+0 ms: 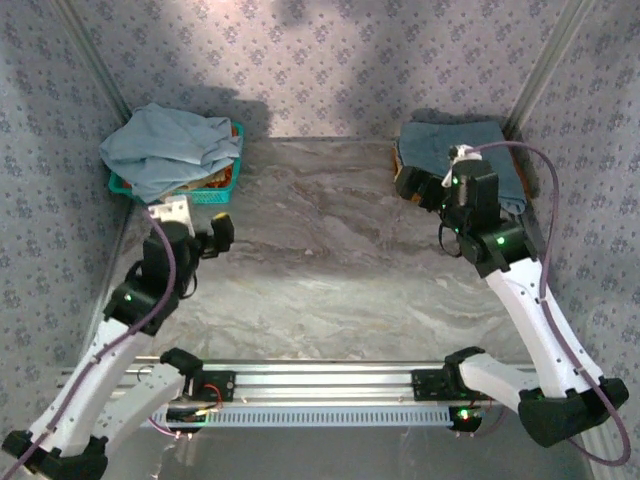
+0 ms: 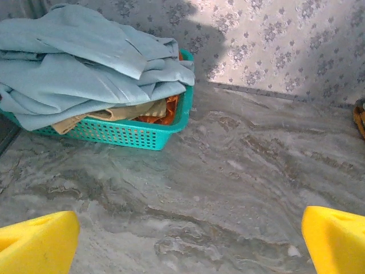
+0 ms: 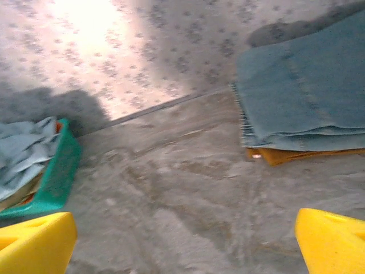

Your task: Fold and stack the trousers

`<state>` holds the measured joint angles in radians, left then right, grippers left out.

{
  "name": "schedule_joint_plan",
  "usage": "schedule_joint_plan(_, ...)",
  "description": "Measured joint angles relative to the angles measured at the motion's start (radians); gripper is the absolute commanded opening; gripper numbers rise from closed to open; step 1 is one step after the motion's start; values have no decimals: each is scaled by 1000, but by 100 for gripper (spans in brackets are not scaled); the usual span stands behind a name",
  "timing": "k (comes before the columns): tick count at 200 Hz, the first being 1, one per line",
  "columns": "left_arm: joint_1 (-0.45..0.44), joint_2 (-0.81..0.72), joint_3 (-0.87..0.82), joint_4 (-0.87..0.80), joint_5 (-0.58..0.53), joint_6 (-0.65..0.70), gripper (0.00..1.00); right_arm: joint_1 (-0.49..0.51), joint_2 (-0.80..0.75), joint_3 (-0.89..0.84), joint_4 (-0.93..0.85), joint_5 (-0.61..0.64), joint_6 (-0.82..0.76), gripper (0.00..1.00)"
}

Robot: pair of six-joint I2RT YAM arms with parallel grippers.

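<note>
1. Nearest the overhead camera, the mounting rail (image 1: 320, 380) carried both arm bases at the near edge of the marbled table (image 1: 320, 270).
2. At the far right corner, the trousers (image 1: 435, 140) lay as a flat, folded blue denim slab against the patterned wall. The right wrist view showed them resting squarely on a rust-orange cloth (image 3: 308, 155), whose edge peeked out beneath.
3. Just beside that stack hung the right gripper (image 1: 412, 186). Its yellow fingers (image 3: 34, 242) were spread wide with nothing between them and did not touch the denim.
4. Over on the left, the left gripper (image 1: 218, 235) hovered above bare table, its fingers (image 2: 37, 242) likewise wide apart and empty.
5. Ahead of it stood a teal basket (image 2: 137, 134) in the far left corner, heaped with a paler grey-blue cloth (image 2: 85, 63) over tan and orange fabric.
6. Judged from how the cloth lay, folding looked finished and the stacking step all but closed, with the denim already placed on the pile.
7. By that reading, the next move called for the right arm to draw back from the corner with its fingers wide, so that no fingertip snagged the top layer or dragged the stack askew.
</note>
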<state>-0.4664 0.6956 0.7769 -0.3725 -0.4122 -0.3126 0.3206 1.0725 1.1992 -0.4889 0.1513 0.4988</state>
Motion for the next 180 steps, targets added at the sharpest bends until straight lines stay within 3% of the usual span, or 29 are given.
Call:
schedule_joint_plan(25, 6, -32, -192, 208, 0, 159, 100, -61, 25, -171, 136, -14, -64, 100)
schedule_joint_plan(51, 53, 24, -283, 357, 7, 250, 100, -92, -5, -401, 341, -81, -237, 100)
schedule_joint_plan(107, 268, 222, -431, 669, 51, 235, 100, -105, -78, -495, 620, -173, -487, 100)
schedule_joint_plan(157, 443, 515, -496, 962, 137, 239, 100, -170, -64, -657, 753, -230, -547, 100)
schedule_joint_plan(180, 467, 641, -496, 1066, 179, 241, 100, -196, -23, -694, 791, -218, -558, 100)
